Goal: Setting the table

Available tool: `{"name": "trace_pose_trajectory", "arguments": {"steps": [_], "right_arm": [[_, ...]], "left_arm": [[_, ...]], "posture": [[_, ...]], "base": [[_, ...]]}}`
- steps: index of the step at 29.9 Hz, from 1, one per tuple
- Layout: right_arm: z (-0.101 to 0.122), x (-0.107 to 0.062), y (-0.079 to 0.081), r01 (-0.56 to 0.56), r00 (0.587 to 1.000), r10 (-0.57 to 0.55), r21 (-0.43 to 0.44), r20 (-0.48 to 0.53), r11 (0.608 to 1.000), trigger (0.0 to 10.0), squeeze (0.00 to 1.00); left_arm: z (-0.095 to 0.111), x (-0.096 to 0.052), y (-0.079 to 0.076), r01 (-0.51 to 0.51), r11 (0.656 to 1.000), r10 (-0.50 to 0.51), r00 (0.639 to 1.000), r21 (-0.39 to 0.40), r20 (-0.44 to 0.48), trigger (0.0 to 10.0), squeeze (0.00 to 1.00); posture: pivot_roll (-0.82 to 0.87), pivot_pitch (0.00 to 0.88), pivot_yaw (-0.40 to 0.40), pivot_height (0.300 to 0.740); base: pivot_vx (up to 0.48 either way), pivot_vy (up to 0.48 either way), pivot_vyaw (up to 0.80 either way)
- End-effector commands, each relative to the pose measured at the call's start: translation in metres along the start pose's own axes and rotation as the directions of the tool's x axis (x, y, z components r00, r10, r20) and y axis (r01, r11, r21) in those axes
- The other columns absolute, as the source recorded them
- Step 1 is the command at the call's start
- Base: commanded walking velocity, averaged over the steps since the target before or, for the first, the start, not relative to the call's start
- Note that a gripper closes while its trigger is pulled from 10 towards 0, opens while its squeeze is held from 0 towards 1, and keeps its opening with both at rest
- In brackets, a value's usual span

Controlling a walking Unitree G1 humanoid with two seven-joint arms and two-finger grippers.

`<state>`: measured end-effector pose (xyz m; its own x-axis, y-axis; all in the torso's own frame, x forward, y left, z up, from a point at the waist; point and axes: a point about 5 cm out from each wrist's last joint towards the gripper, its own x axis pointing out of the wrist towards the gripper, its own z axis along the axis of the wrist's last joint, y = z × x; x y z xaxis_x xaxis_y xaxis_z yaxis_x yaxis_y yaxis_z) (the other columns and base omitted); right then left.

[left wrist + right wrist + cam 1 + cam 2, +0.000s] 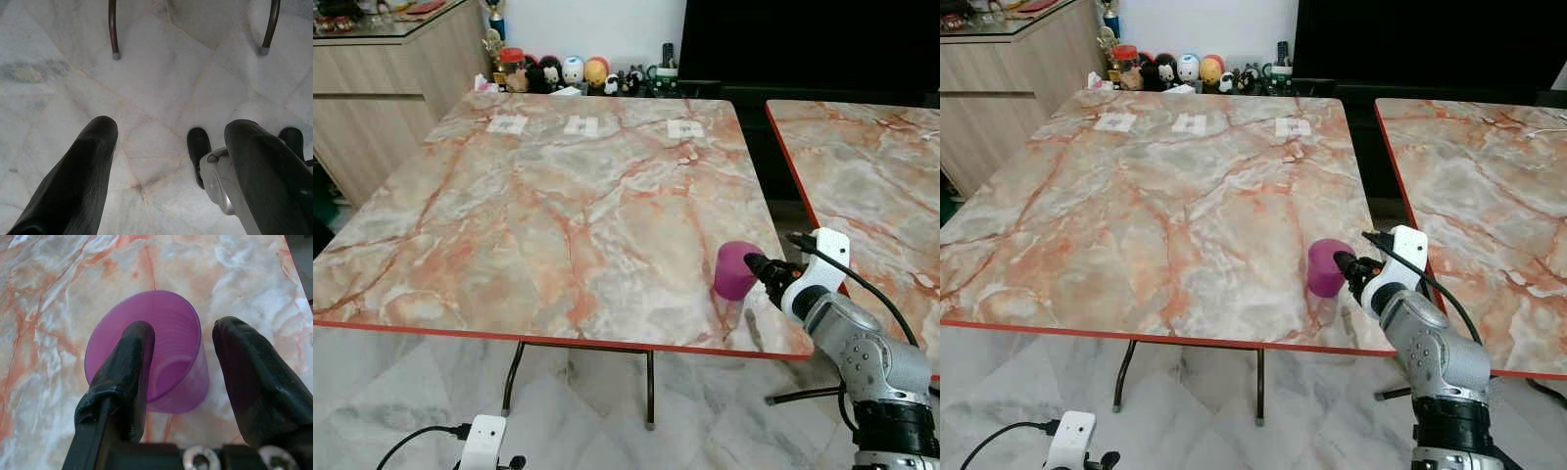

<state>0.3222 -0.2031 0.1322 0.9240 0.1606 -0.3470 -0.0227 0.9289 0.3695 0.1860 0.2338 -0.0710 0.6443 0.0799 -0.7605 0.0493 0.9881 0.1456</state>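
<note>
My right gripper [181, 357] stands parted astride the wall of the purple plastic cup [161, 352] near the marble table's [558, 215] close edge, one finger inside, one outside; looks light, thin, tippable, so pinch the rim gently; left gripper [171, 161] hangs parted.

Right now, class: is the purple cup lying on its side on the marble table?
No: the purple cup stands upright near the marble table edge, the right pincer straddling its rim.

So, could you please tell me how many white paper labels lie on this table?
3, in a row near the table's far edge: left label, middle label, right label.
</note>
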Motion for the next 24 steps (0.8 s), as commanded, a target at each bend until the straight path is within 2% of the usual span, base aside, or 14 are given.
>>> {"name": "trace_pose_trajectory", "arguments": {"steps": [1,3,4,5,6,7,8,24], "right_arm": [[0.0015,0.0022,0.0017,-0.003,1.0,0.003,-0.01,0.001,1.0,10.0,0.0],[0.0015,0.003,0.0031,-0.008,1.0,0.008,-0.007,0.005,1.0,9.6,0.0],[0.0015,0.0032,0.0036,-0.009,1.0,0.009,-0.006,0.006,1.0,6.8,0.0],[0.0015,0.0034,0.004,-0.01,1.0,0.01,-0.006,0.006,1.0,6.8,0.0],[0.0012,0.0036,0.0046,-0.012,1.0,0.012,-0.006,0.007,1.0,2.8,0.0],[0.001,0.0037,0.0048,-0.013,1.0,0.013,-0.007,0.007,1.0,0.5,0.0],[0.0009,0.0039,0.0048,-0.013,1.0,0.013,-0.007,0.006,1.0,0.0,0.0],[0.0017,0.0045,0.0045,-0.005,0.999,0.005,-0.004,0.044,1.0,0.0,0.0]], "left_arm": [[-0.0078,-0.002,0.0024,-0.004,1.0,0.005,0.999,0.017,-0.033,10.0,0.0],[-0.0081,-0.0021,0.003,-0.006,1.0,0.006,0.999,0.015,-0.033,10.0,0.0],[-0.0081,-0.0022,0.0032,-0.006,1.0,0.006,0.999,0.015,-0.033,10.0,0.0],[-0.0081,-0.0022,0.0033,-0.006,1.0,0.007,0.999,0.015,-0.033,10.0,0.0],[-0.0083,-0.0023,0.0036,-0.007,1.0,0.007,0.999,0.015,-0.033,10.0,0.0],[-0.0083,-0.0023,0.0038,-0.007,1.0,0.007,0.999,0.015,-0.033,10.0,0.0],[-0.0081,-0.0023,0.0039,-0.007,1.0,0.007,0.999,0.014,-0.032,10.0,0.0],[-0.0068,-0.0017,0.0019,-0.003,1.0,0.003,1.0,0.015,-0.026,10.0,0.0]], "posture": [[0.07,0.005,-0.03,0.74],[0.07,0.006,-0.031,0.74],[0.07,0.006,-0.031,0.74],[0.07,0.006,-0.031,0.74],[0.07,0.006,-0.031,0.74],[0.07,0.006,-0.031,0.74],[0.07,0.006,-0.03,0.74],[0.07,0.006,-0.029,0.74]], "base": [[0.0,0.0,0.0],[0.0,0.0,0.0],[0.0,0.0,0.0],[0.0,0.0,0.0],[0.0,0.0,0.0],[0.0,0.0,0.0],[0.0,0.0,0.0],[0.0,0.0,0.0]]}}
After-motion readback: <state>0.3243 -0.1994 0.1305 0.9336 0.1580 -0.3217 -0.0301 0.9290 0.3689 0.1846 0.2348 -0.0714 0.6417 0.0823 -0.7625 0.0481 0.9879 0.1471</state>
